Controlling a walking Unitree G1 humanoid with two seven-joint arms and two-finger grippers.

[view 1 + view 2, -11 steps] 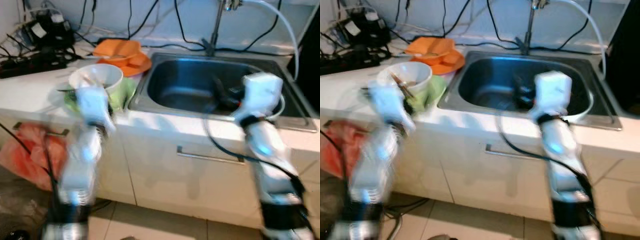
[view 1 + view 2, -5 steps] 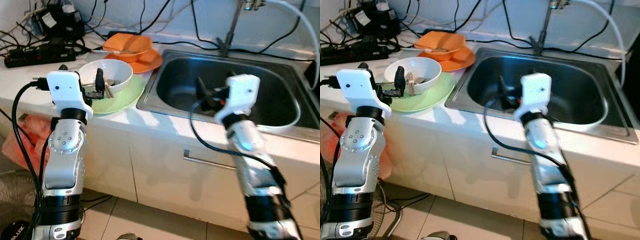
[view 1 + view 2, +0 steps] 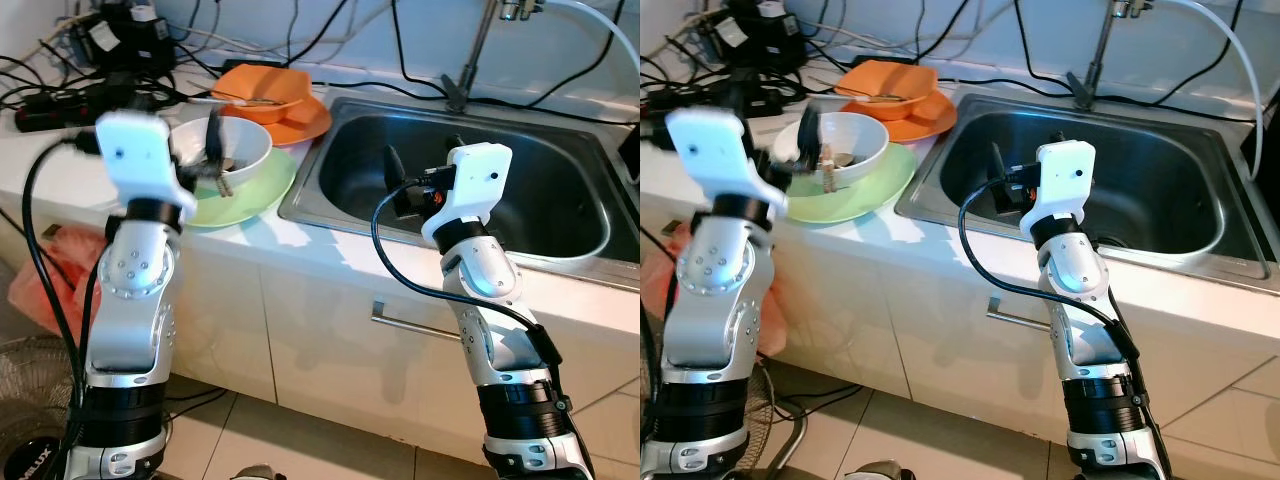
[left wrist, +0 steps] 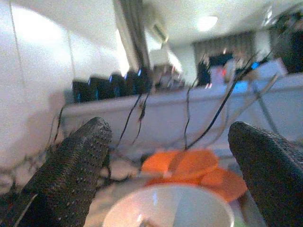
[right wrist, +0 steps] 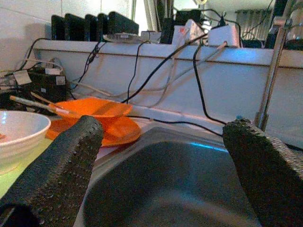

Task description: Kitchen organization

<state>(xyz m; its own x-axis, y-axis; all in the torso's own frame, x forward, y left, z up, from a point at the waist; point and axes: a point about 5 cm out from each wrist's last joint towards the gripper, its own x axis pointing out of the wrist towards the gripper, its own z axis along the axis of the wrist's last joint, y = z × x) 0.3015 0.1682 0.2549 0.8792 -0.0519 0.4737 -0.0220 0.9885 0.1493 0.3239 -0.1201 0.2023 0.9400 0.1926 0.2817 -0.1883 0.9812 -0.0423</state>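
Dishes await sorting: white ceramic bowl (image 3: pixel 225 150) on green plate (image 3: pixel 262 193) atop the table (image 3: pixel 60 165), left pincer (image 3: pixel 212 150) open above it; right pincer (image 3: pixel 392 180) open over steel sink (image 3: pixel 520 190).

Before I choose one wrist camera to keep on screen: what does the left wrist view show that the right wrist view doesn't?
Left wrist, not right: the left gripper, open and aimed just above the bowl, which sits close and centred. Right wrist, not left: the right gripper, open over the sink, with the faucet behind. Both: the bowl, the orange dishes and the cables along the wall.
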